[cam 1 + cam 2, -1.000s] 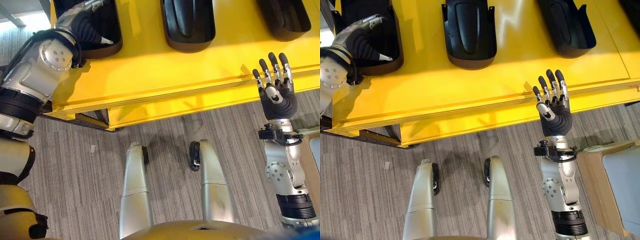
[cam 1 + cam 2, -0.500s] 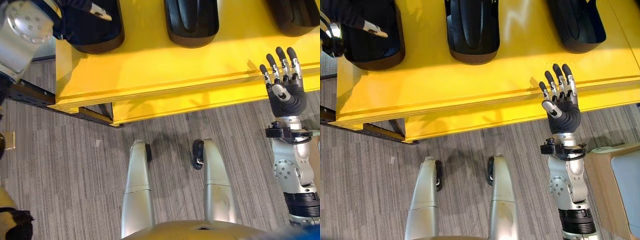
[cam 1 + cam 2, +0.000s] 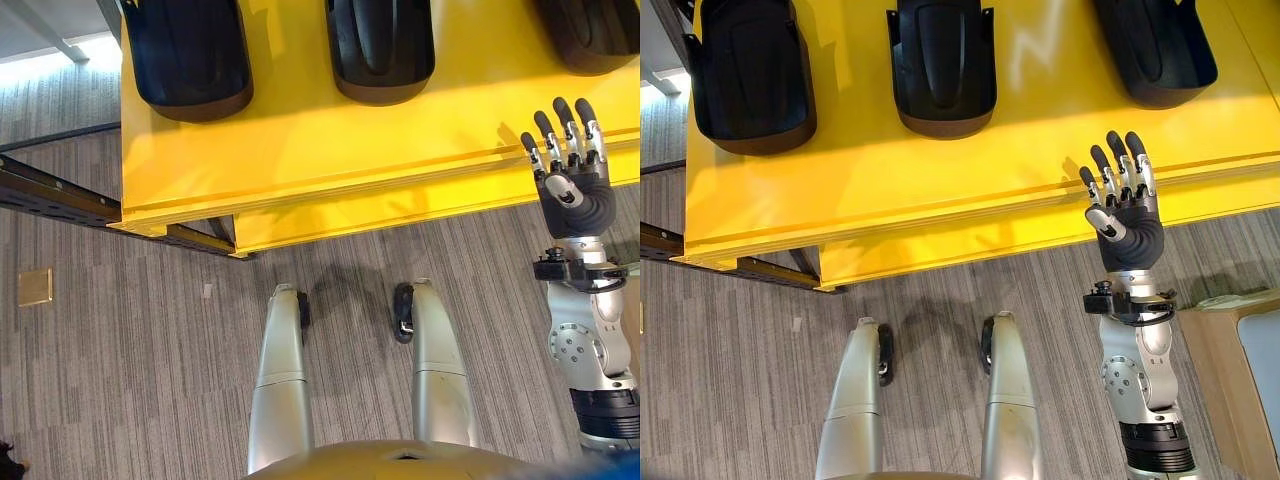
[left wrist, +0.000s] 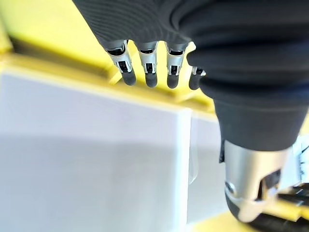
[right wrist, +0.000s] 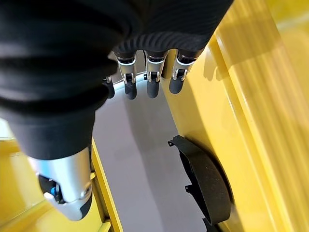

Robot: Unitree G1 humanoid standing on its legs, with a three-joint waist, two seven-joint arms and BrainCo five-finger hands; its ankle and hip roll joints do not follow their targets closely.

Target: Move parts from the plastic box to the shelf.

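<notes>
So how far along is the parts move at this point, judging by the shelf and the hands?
Three black parts already sit on the yellow shelf: left part, middle part and right part. Nothing is in hand: the right hand hovers open at the shelf's front edge, and the left hand shows straight, empty fingers. The plastic box's contents can't be judged, so what remains is unclear.
</notes>
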